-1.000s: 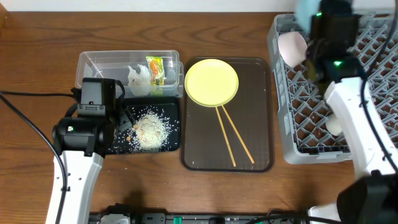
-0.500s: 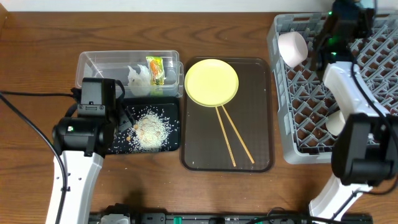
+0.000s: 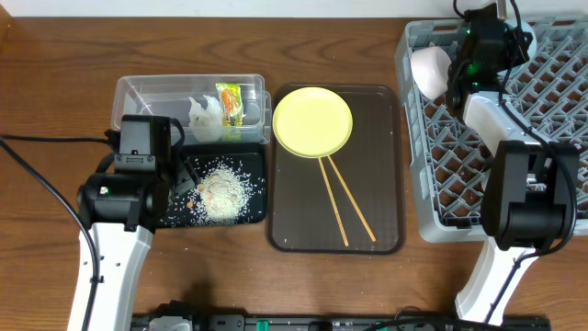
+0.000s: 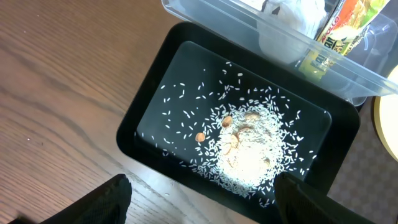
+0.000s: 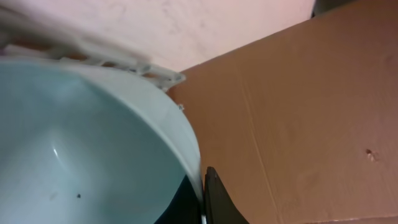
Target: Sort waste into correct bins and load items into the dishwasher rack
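Note:
My right gripper (image 5: 202,200) is shut on the rim of the light blue bowl (image 5: 81,143). In the overhead view it is at the far edge of the grey dishwasher rack (image 3: 441,156), and the bowl is partly in sight there, behind the gripper. A white bowl (image 3: 430,69) lies in the rack's far left corner. My left gripper (image 4: 202,205) is open and empty over the near edge of the black tray (image 4: 155,93), which holds rice scraps (image 4: 245,146). The clear tub (image 3: 147,92) holds the paper wad (image 3: 204,115) and the snack wrapper (image 3: 230,103). The yellow plate (image 3: 312,120) and two chopsticks (image 3: 344,202) lie on the brown tray.
The brown serving tray (image 3: 386,184) sits between the black tray and the rack. A cardboard box (image 5: 298,106) stands behind the rack in the right wrist view. My right arm (image 3: 524,184) lies across the rack's middle. A cable (image 3: 37,142) runs at the left.
My right arm has come lower at the rack's far edge with the light blue bowl, which is partly in sight in the overhead view. The left arm has not moved.

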### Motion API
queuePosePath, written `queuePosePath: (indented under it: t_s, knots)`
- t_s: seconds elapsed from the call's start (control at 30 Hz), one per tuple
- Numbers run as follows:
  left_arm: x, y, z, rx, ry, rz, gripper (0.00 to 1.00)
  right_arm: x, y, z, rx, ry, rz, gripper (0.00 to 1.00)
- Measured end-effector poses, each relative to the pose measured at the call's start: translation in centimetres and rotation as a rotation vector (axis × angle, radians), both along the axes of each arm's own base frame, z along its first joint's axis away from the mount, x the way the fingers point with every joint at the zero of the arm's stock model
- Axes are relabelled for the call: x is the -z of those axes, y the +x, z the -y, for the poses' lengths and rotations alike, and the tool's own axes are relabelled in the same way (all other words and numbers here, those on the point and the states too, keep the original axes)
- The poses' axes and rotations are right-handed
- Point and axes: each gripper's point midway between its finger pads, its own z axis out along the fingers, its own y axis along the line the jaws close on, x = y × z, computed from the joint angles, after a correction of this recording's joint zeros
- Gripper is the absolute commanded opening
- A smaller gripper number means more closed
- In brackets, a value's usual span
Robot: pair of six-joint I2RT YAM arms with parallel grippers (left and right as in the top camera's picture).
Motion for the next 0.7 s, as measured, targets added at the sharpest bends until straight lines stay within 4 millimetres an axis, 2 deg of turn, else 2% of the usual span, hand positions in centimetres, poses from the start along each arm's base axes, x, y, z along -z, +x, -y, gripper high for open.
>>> queuePosePath:
  t_s: [0.37,0.47,0.57,0.67,0.7]
  knots:
    - [0.0,0.0,0.0,0.000,0.000,0.000,0.76,2.0,-2.1,-0.1,0.096,0.163,0.037,0.02]
    - [0.0,0.0,0.0,0.000,0.000,0.000,0.76,2.8,-2.8,-1.1,0.078,0.263,0.020,0.22]
    - [0.0,0.0,0.0,0.000,0.000,0.000,0.77,4.4,-3.4,-2.3,0.036,0.366,-0.034,0.35]
    - [0.0,0.0,0.0,0.000,0.000,0.000,0.76,5.4,-4.4,-3.7,0.005,0.466,-0.083,0.59]
    - [0.0,0.0,0.0,0.000,0.000,0.000,0.77,5.5,-4.8,-4.1,-0.001,0.494,-0.095,0.61]
